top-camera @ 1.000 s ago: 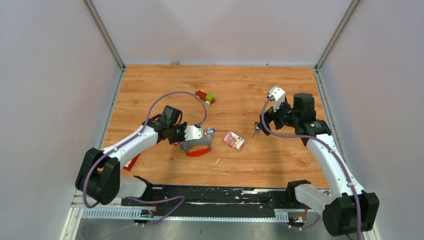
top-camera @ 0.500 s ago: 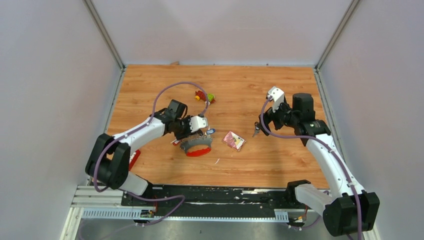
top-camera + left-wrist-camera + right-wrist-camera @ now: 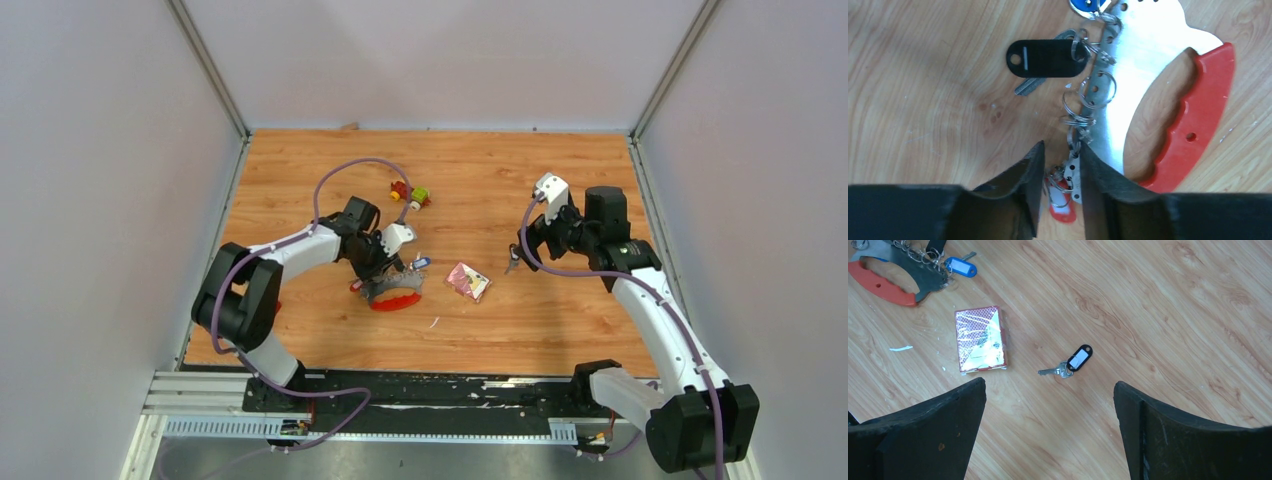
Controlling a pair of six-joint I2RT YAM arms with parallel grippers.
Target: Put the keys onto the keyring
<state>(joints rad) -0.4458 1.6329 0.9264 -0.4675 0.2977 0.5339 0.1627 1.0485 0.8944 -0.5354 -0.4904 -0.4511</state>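
Right over the keyring (image 3: 1143, 75), the left gripper (image 3: 1060, 150) stands slightly parted astride its red-tagged key (image 3: 1062, 212), while the right gripper (image 3: 1049, 385) hangs spread wide above a loose black-tagged key (image 3: 1070, 364) well apart from the keyring, where a shallow pinch could skid that flat key farther off.

Left gripper (image 3: 1061, 152) narrowly parted, held low; right gripper (image 3: 1049, 385) hovers wide apart.

Robot lab test cell: plain grey walls (image 3: 100, 200) on aluminium posts (image 3: 206, 65) box in wood-grain bench (image 3: 500, 330); left arm (image 3: 290, 253), right arm (image 3: 650, 310) bolted to slotted rail (image 3: 190, 405) at near edge.
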